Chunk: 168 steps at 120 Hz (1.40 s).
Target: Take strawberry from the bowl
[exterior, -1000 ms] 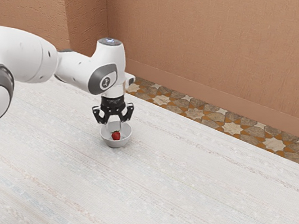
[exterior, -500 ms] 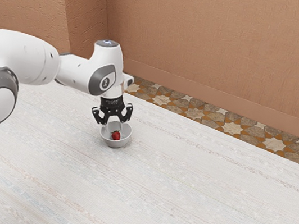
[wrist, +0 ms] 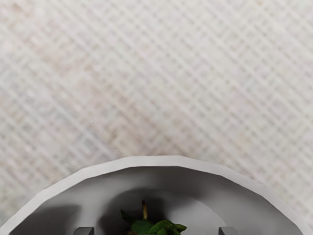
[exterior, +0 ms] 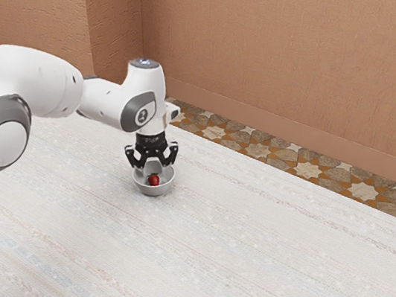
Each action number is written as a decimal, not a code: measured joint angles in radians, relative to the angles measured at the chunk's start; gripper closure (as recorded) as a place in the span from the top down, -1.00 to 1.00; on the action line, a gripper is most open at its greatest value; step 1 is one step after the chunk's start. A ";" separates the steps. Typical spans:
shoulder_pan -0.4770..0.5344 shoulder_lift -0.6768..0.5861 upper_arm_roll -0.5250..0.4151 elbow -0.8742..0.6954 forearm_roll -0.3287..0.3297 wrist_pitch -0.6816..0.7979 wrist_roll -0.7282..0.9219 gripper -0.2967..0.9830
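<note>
Over the bowl, the black gripper [exterior: 153,169] points downward in the exterior view, its fingers apart and their tips low at the bowl's opening. The red strawberry [exterior: 154,180] rests inside the grey-white bowl [exterior: 153,191], just below the gripper. In the wrist view, dark tips of the open gripper [wrist: 156,231] stand at the lower edge, widely spaced on either side of the strawberry's green leaves and stem [wrist: 155,227]. The curved rim of the bowl [wrist: 151,161] surrounds them; the strawberry's body is mostly cut off there.
The bowl stands on a pale, woven-patterned table [exterior: 241,253]. Beyond the table's far edge lie a patterned tile strip [exterior: 258,147] and a tan wall [exterior: 295,58]. The white arm reaches in from the exterior view's left.
My hand has come down closer to the bowl and shifted slightly toward the exterior view's right. The strawberry and bowl have stayed where they were.
</note>
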 joint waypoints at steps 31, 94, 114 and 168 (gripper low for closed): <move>0.001 0.021 0.000 0.001 -0.019 0.014 0.017 -0.09; 0.000 0.017 0.000 -0.001 -0.026 0.025 0.038 -0.25; 0.000 0.016 0.000 -0.003 -0.047 0.025 0.039 -0.33; 0.000 -0.018 0.001 -0.015 -0.059 0.021 0.013 -0.52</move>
